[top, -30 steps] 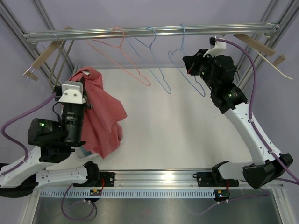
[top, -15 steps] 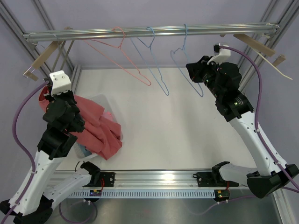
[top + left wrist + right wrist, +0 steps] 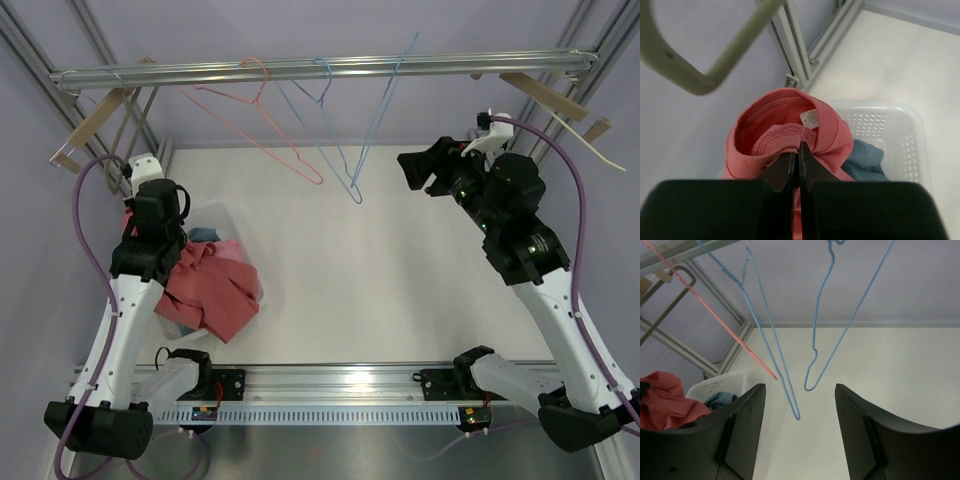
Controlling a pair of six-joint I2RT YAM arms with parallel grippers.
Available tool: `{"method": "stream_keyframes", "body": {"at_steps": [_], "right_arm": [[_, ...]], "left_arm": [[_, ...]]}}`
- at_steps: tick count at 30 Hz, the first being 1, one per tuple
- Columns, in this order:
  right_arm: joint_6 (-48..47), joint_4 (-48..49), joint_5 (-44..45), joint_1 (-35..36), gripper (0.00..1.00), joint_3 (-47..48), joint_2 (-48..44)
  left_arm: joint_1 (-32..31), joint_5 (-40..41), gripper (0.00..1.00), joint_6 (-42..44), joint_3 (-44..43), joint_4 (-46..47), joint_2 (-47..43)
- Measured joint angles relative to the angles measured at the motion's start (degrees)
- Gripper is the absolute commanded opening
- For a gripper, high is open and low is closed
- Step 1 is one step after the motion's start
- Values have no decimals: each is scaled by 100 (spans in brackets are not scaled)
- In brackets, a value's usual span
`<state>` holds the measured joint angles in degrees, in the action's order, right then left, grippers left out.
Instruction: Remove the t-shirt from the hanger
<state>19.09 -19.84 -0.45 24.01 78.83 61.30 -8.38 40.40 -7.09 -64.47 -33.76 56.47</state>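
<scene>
The red t-shirt [image 3: 212, 288] is off the hangers and lies bunched over the white basket [image 3: 238, 222] at the table's left. My left gripper [image 3: 799, 150] is shut on its ribbed collar [image 3: 782, 134], and in the top view it [image 3: 150, 238] hangs just above the heap. The bare blue wire hanger [image 3: 384, 102] swings tilted on the rail [image 3: 320, 68]. My right gripper [image 3: 415, 170] stands open to its right with nothing between its fingers. In the right wrist view the hanger [image 3: 807, 386] dangles ahead of the right gripper [image 3: 799, 390].
A pink hanger [image 3: 255, 115] and a second blue hanger [image 3: 335, 150] hang on the same rail. Wooden hangers [image 3: 95, 125] [image 3: 545, 95] sit at both rail ends. A blue-grey cloth [image 3: 865, 160] lies in the basket [image 3: 910, 112]. Frame posts stand at the corners.
My left arm has swung back and lowered the shirt onto the basket. My right gripper has opened, let go of the blue hanger and drawn away to the right; the hanger swings left.
</scene>
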Motion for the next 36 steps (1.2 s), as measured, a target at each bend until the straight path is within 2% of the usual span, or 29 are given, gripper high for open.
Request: {"method": "stream_keyframes", "body": {"at_steps": [2, 6, 11, 17, 22, 24, 26, 27, 28, 30, 31, 33, 36], "right_arm": [[39, 0, -133, -2, 67, -24, -256], [249, 90, -511, 33, 59, -234, -813], [555, 284, -824, 413, 59, -876, -1349], [756, 299, -929, 695, 58, -1346, -1517], [813, 302, -949, 1082, 58, -1517, -1572], [817, 304, -942, 1217, 58, -1550, -1628], [815, 308, -907, 1357, 58, -1552, -1674], [815, 310, -876, 1421, 58, -1552, -1692], [813, 310, -859, 1471, 58, -1552, -1705], [807, 308, -804, 1565, 58, -1547, -1725], [807, 306, -793, 1591, 58, -1545, -1731], [798, 291, -756, 1633, 58, -1530, -1753], [787, 236, -750, 1676, 58, -1464, -1805]], "left_arm": [[129, -374, 0, -326, 258, 4, -55], [262, -1012, 0, -918, 881, -59, -61], [282, -1818, 0, -1692, 1696, 107, -52], [289, -2415, 0, -2450, 2531, 820, -94], [291, -2745, 1, -2865, 2739, 1425, -4], [291, -2839, 7, -2951, 2745, 1646, 153], [291, -2857, 23, -2990, 2745, 1825, 378], [291, -2859, 32, -3010, 2745, 1873, 485], [291, -2865, 52, -3021, 2745, 1888, 531], [282, -2887, 71, -3073, 2745, 1932, 466], [280, -2894, 85, -3075, 2743, 1943, 358], [282, -2892, 96, -3075, 2697, 1882, 15], [284, -2909, 99, -3021, 2420, 1657, -468]]}}
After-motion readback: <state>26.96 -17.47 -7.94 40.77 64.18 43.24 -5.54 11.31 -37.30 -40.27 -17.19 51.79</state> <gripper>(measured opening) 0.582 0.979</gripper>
